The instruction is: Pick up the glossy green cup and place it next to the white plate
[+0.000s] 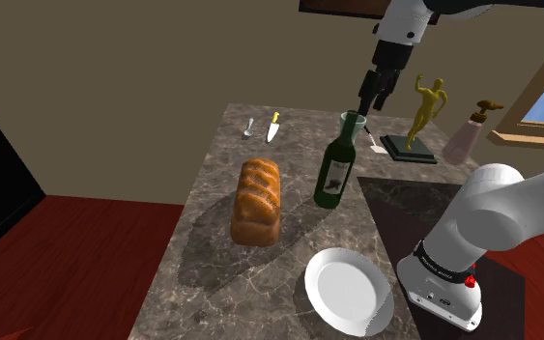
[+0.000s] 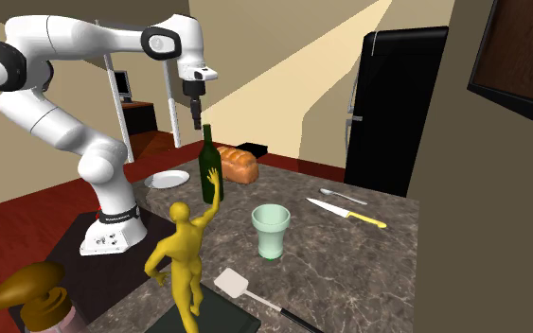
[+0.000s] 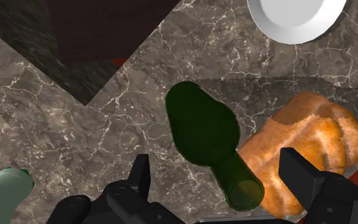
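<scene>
The pale green cup [image 2: 271,230] stands upright on the marble counter [image 2: 368,265]; in the shoulder view the cup [image 1: 354,124] peeks out behind a dark green bottle [image 1: 334,174]. The white plate [image 1: 348,288] lies near the counter's front edge, next to the stand. My gripper [image 1: 375,94] hangs high above the counter, open and holding nothing. In the wrist view the gripper [image 3: 217,165] looks straight down on the bottle [image 3: 203,130], with the cup [image 3: 2,192] off to one side and the plate [image 3: 296,16] farther away.
A bread loaf [image 1: 257,200] lies beside the bottle. A spoon [image 1: 248,127] and a yellow-handled knife [image 1: 273,126] sit at the counter's far end. A gold statue [image 1: 424,116], a white spatula [image 2: 245,291] and a pink dispenser [image 1: 468,133] stand near the cup. A black fridge [image 2: 397,104] is beyond.
</scene>
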{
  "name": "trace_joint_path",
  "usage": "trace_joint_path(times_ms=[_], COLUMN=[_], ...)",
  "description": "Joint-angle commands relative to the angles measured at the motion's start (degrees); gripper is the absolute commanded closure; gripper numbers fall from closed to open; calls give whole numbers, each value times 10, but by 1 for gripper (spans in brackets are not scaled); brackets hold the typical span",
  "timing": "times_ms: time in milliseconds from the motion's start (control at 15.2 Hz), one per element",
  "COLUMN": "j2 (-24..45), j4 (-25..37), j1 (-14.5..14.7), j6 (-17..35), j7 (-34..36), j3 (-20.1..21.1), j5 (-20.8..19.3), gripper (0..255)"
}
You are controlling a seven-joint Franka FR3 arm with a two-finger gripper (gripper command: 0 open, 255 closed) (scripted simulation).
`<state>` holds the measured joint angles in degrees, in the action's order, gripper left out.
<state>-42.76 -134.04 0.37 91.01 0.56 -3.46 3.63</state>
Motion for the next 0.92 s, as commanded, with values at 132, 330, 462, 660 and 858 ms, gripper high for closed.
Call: trace_joint_path(times_ms=[132,330,462,660,858], j2=[18,50,74,115,161], j4=[-1,2,8,21,40], j1=[-8,-19,-28,-39,-45], j6=[17,43,60,86,110], j7=[-24,-61,-86,-124,-160], j3=[-22,-55,-75,-106,-138], j5=[-13,-30,-38,-46,-51], gripper=[0,0,0,0,0])
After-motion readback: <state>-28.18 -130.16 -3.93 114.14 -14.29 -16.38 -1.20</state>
